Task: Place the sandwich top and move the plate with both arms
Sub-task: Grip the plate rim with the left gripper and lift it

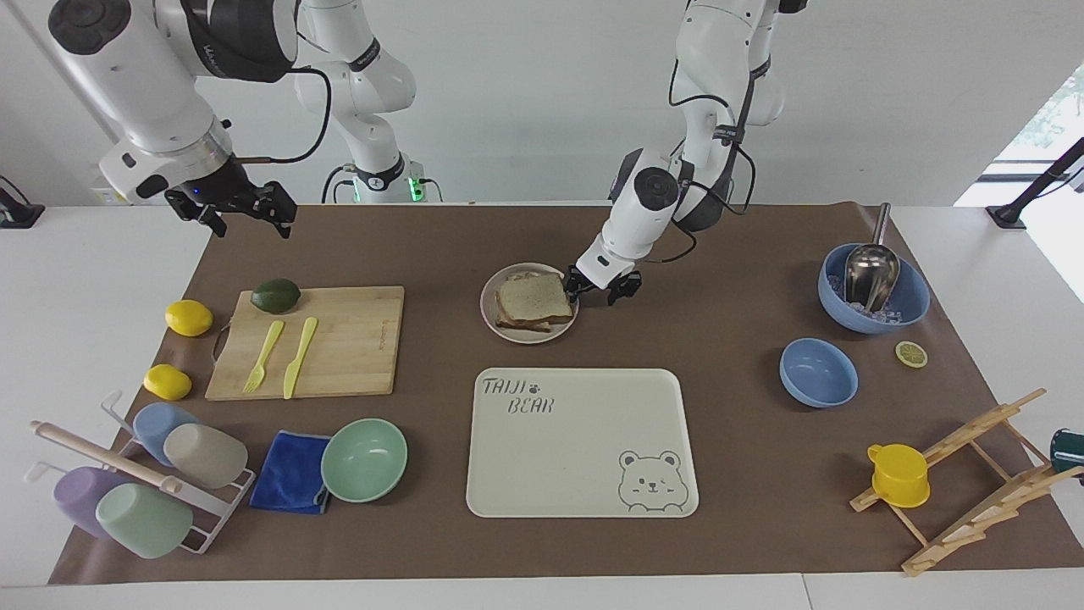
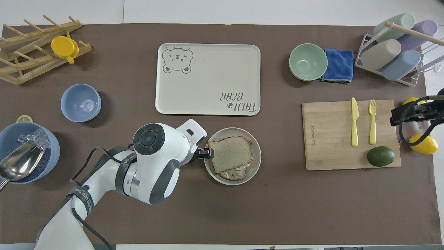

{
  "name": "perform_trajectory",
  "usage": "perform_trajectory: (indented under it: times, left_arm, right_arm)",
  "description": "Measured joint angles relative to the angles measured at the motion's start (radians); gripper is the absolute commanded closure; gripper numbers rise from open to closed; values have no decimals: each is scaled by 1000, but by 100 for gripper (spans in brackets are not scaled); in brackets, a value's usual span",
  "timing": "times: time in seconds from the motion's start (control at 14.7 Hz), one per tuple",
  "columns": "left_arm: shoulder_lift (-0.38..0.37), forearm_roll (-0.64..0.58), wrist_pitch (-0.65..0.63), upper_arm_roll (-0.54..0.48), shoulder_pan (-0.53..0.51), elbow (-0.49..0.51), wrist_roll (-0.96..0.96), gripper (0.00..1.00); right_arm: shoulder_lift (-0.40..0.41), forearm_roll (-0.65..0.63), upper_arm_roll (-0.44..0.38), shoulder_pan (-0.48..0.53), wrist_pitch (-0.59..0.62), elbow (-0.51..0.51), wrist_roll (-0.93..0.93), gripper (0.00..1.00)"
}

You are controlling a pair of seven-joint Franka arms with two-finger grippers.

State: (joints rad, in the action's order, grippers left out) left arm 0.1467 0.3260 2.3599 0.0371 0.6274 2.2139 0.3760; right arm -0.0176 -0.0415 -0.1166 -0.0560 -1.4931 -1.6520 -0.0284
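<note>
The sandwich top (image 1: 533, 296) (image 2: 230, 152), a speckled tan slice, lies on the stacked sandwich on the small round plate (image 1: 529, 336) (image 2: 256, 163), mid-table and nearer to the robots than the bear tray. My left gripper (image 1: 600, 288) (image 2: 207, 153) is low at the plate's rim on the left arm's side. It is open, with one finger at the rim beside the bread and the other outside it. My right gripper (image 1: 241, 213) (image 2: 411, 113) hangs open in the air over the cutting board's end by the lemons, holding nothing.
The cream bear tray (image 1: 584, 500) lies just farther from the robots than the plate. A cutting board (image 1: 356, 339) with an avocado, fork and knife sits toward the right arm's end. A mint bowl (image 1: 364, 459), two blue bowls (image 1: 818, 373), a cup rack and a wooden rack stand around.
</note>
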Motion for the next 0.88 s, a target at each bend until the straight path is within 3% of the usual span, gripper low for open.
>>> perform_trajectory:
  times: [0.2,0.48,0.88]
  left_arm:
    - [0,8,2,0,17,1,39,43]
    - [0,9,3,-2,21,11,51,50]
    - [0,54,26,-2,22,16,54,75]
  right_arm:
    - [0,0,0,6,0,2,0,0]
    - [0,0,0,7,0,2,0,0]
    - [0,40,0,11,0,2,3,0]
